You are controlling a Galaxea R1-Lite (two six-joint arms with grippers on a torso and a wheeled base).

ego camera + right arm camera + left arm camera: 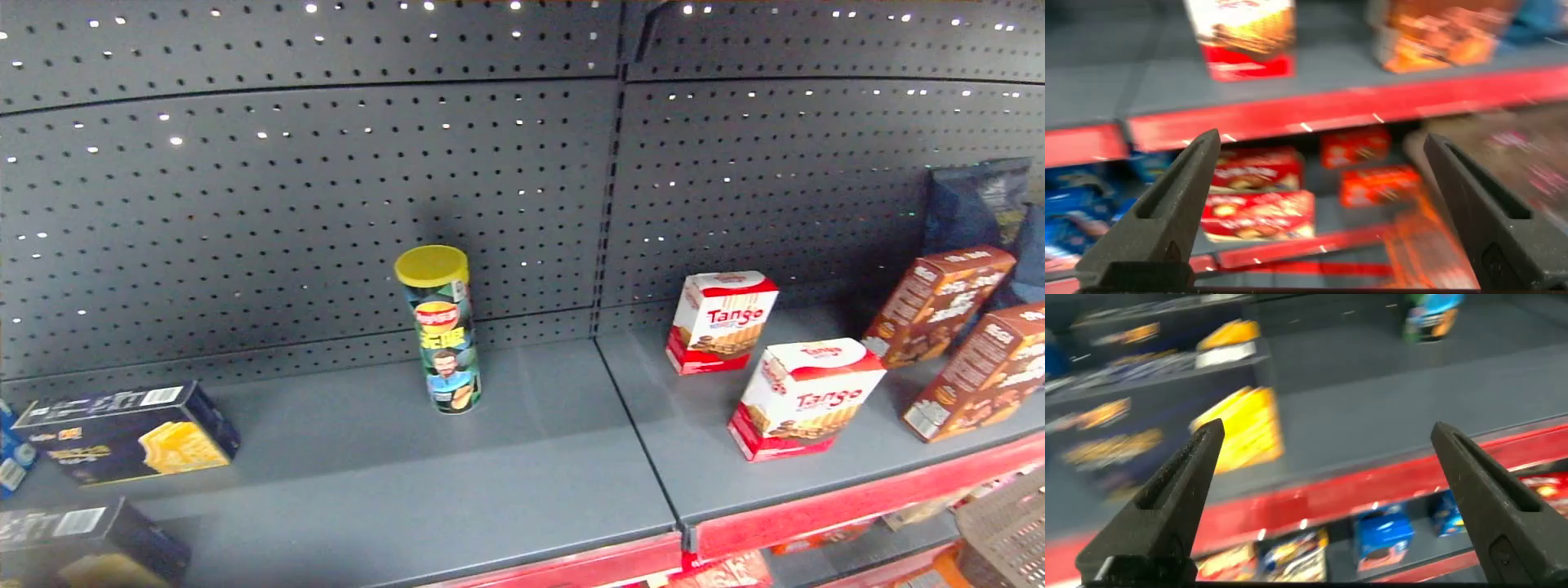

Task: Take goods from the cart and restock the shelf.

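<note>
Your left claw (1327,431) and right claw (1321,140) both gape wide with nothing in them, in front of the shelf's (490,474) red front edge. So you are likely between items. A can (441,331) stands mid-shelf near the back, with white boxes (718,321) nearer the right end. Next, put goods into what may be the cart, the basket (1008,531) below the right end.
</note>
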